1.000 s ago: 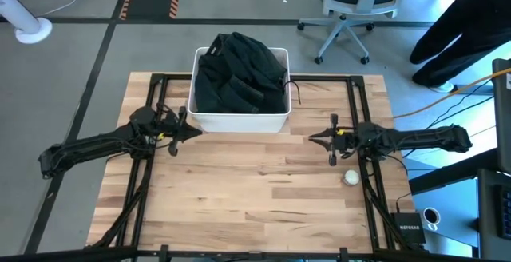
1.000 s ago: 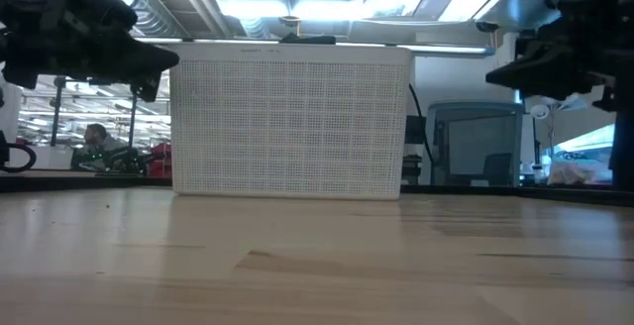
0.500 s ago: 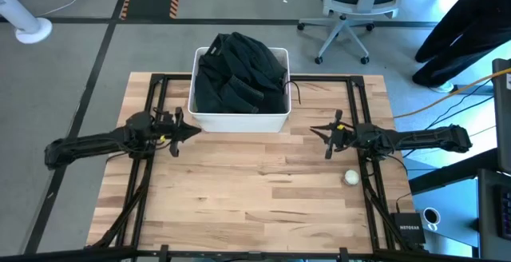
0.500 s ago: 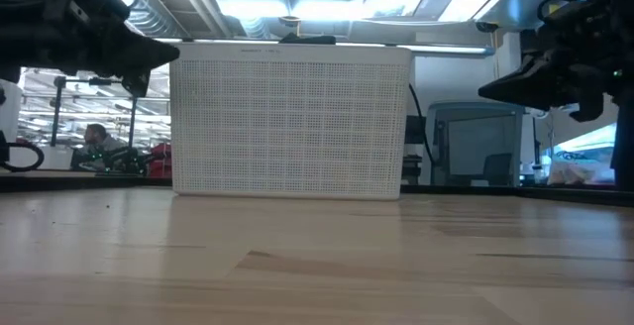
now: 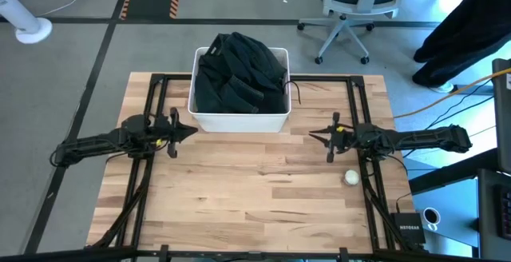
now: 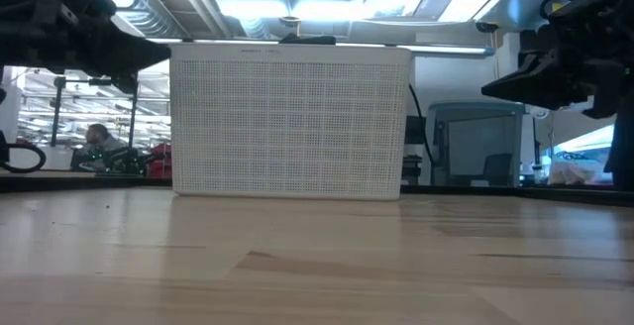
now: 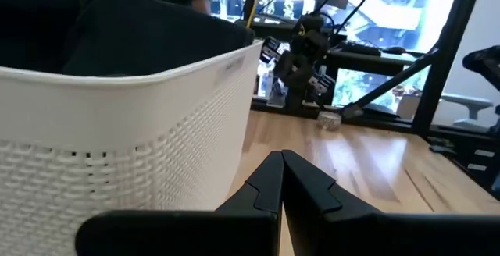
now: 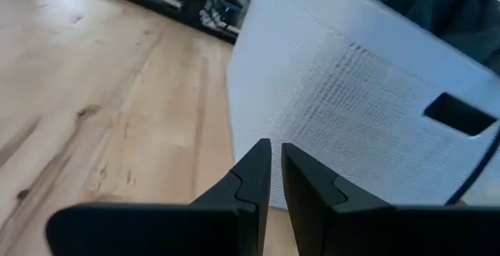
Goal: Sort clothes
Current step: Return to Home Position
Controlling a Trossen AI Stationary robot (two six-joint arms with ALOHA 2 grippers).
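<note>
Dark green and black clothes point(image 5: 239, 74) are heaped in a white basket point(image 5: 239, 121) at the table's far middle, rising above its rim. They also show in the left wrist view point(image 7: 117, 30) and the right wrist view point(image 8: 453, 6). My left gripper point(image 5: 192, 131) is shut and empty, just off the basket's near left corner, above the table. My right gripper point(image 5: 311, 136) is slightly open and empty, off the near right corner. No other garments show.
A small white tub point(image 5: 351, 177) lies on the wooden table near my right arm. The black frame rails point(image 5: 144, 182) run along the table's sides. A person in dark clothes point(image 5: 463, 30) and an office chair point(image 5: 351, 6) are beyond the far right corner.
My left gripper is in about the same place, staying shut. The clothes and the basket have not moved.
</note>
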